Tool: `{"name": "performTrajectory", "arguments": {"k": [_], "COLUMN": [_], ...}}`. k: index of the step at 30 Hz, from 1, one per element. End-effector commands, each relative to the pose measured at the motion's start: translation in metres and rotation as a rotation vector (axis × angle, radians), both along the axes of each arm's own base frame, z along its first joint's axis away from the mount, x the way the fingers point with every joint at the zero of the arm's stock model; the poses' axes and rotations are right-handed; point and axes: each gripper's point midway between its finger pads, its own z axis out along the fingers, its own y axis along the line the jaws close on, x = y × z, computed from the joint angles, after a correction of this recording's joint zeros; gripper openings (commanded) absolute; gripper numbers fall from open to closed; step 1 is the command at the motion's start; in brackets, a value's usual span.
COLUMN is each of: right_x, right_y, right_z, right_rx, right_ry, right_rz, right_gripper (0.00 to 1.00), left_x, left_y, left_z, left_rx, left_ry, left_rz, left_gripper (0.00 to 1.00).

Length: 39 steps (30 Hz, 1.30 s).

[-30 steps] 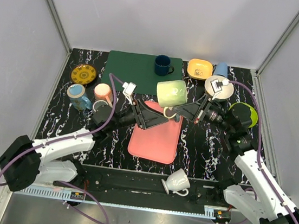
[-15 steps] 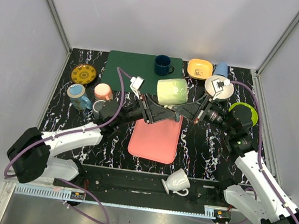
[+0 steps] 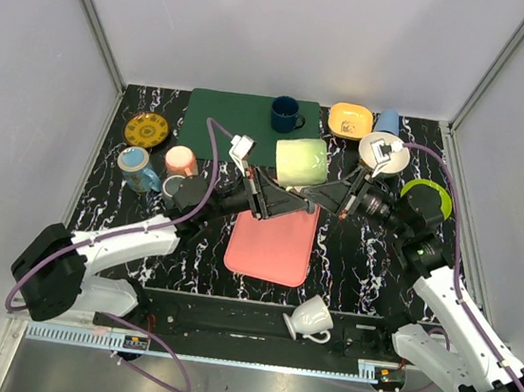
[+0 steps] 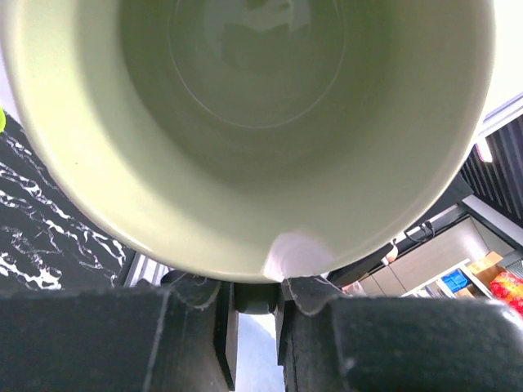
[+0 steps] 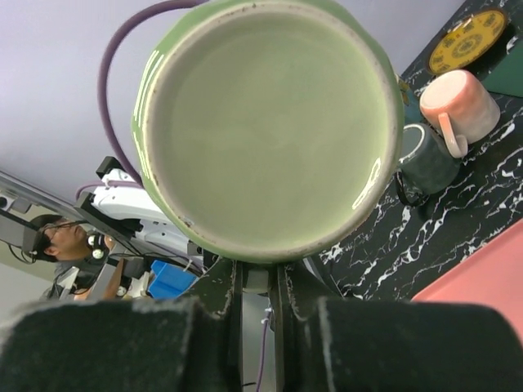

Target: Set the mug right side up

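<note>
Half done, I judge. From above, the glossy pale-green ceramic mug (image 3: 302,162) hangs on its side over the flat pink plastic tray (image 3: 270,245), between left pincer (image 3: 279,201) and right pincer (image 3: 312,195); it is not yet upright or set down.

Left wrist: the smooth round interior faces me. The fingers are narrow under the rim, and I cannot tell whether they grip.

Right wrist: a paler, rough foot ring circles the base. The fingers are nearly closed beneath, apparently holding it.

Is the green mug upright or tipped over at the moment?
Tipped sideways: the green mug shows its mouth to the left wrist camera, its base to the right.
</note>
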Motion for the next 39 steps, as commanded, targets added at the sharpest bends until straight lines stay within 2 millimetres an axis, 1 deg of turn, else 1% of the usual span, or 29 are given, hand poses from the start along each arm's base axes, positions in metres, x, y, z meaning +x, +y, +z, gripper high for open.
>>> {"name": "performTrajectory", "arguments": {"k": [1,2,3,5,6,7,8,10,11,12,13,14,15,16,17,18,19,22,23,25,26,27,29,30,34,35,36,38,39], "right_x": [-0.014,-0.015,-0.014,-0.014,-0.013,-0.011,-0.010,-0.003,-0.002,0.003,0.015,0.019,0.023,0.033,0.037,0.039,0.046,0.049,0.049,0.049,0.048,0.048,0.047,0.046,0.045,0.045,0.046,0.046,0.046], "right_y": [0.002,0.001,0.000,-0.001,-0.002,-0.003,-0.004,-0.014,-0.020,-0.028,-0.045,-0.055,-0.066,-0.085,-0.095,-0.102,-0.117,-0.128,-0.128,-0.128,-0.128,-0.127,-0.124,-0.123,-0.121,-0.119,-0.119,-0.118,-0.118], "right_z": [0.005,0.004,0.008,0.013,0.014,0.014,0.018,0.008,0.017,0.015,-0.002,0.007,0.003,-0.013,-0.007,-0.011,-0.020,-0.025,-0.027,-0.029,-0.032,-0.032,-0.036,-0.037,-0.044,-0.046,-0.048,-0.051,-0.052], "right_rx": [-0.066,-0.079,-0.080,-0.082,-0.086,-0.091,-0.104,-0.175,-0.190,-0.233,-0.313,-0.340,-0.394,-0.480,-0.502,-0.540,-0.595,-0.635,-0.638,-0.635,-0.638,-0.632,-0.625,-0.622,-0.627,-0.629,-0.634,-0.637,-0.641], "right_ry": [-0.078,-0.068,-0.078,-0.083,-0.086,-0.086,-0.077,-0.048,-0.065,-0.078,-0.010,-0.017,-0.019,0.042,0.042,0.047,0.079,0.095,0.099,0.104,0.106,0.109,0.114,0.116,0.125,0.128,0.127,0.127,0.127], "right_rz": [0.031,0.028,0.024,0.009,0.002,-0.010,-0.024,-0.104,-0.145,-0.201,-0.318,-0.378,-0.432,-0.538,-0.594,-0.626,-0.709,-0.761,-0.760,-0.759,-0.754,-0.752,-0.738,-0.734,-0.716,-0.711,-0.708,-0.702,-0.698], "right_gripper": [0.23,0.30,0.44,0.55,0.61,0.71,0.80,0.86,0.87,0.88,0.88,0.88,0.88,0.88,0.88,0.88,0.88,0.88,0.87,0.88,0.88,0.88,0.88,0.88,0.88,0.88,0.88,0.88,0.88], "left_x": [-0.009,-0.002,-0.004,0.002,0.000,0.003,0.011,0.016,0.027,0.033,0.041,0.050,0.058,0.062,0.064,0.069,0.071,0.082,0.086,0.094,0.099,0.105,0.114,0.120,0.135,0.139,0.142,0.148,0.150], "left_y": [0.022,0.021,0.029,0.034,0.041,0.045,0.049,0.065,0.076,0.088,0.096,0.117,0.122,0.130,0.145,0.144,0.144,0.140,0.136,0.126,0.121,0.117,0.106,0.102,0.083,0.076,0.072,0.066,0.065], "left_z": [0.053,0.041,0.043,0.031,0.034,0.031,0.016,0.013,-0.014,-0.011,-0.025,-0.045,-0.065,-0.079,-0.092,-0.111,-0.118,-0.141,-0.140,-0.159,-0.158,-0.171,-0.173,-0.185,-0.202,-0.199,-0.212,-0.216,-0.228], "left_rx": [-0.076,-0.017,-0.006,0.054,0.067,0.093,0.164,0.248,0.372,0.437,0.527,0.691,0.805,0.892,1.010,1.100,1.144,1.262,1.267,1.334,1.334,1.371,1.366,1.396,1.425,1.414,1.440,1.455,1.480], "left_ry": [-0.179,-0.154,-0.194,-0.182,-0.219,-0.220,-0.186,-0.225,-0.173,-0.196,-0.172,-0.112,-0.096,-0.060,-0.016,-0.005,0.002,0.020,0.028,0.039,0.041,0.049,0.057,0.063,0.074,0.070,0.078,0.079,0.092], "left_rz": [0.095,0.130,0.166,0.219,0.247,0.275,0.320,0.410,0.478,0.543,0.585,0.662,0.680,0.705,0.743,0.726,0.721,0.699,0.684,0.633,0.623,0.600,0.572,0.556,0.501,0.490,0.466,0.454,0.437], "left_gripper": [0.00,0.00,0.00,0.00,0.00,0.00,0.00,0.00,0.00,0.00,0.00,0.00,0.00,0.00,0.00,0.00,0.00,0.00,0.00,0.00,0.00,0.00,0.00,0.00,0.00,0.00,0.00,0.00,0.00]}}
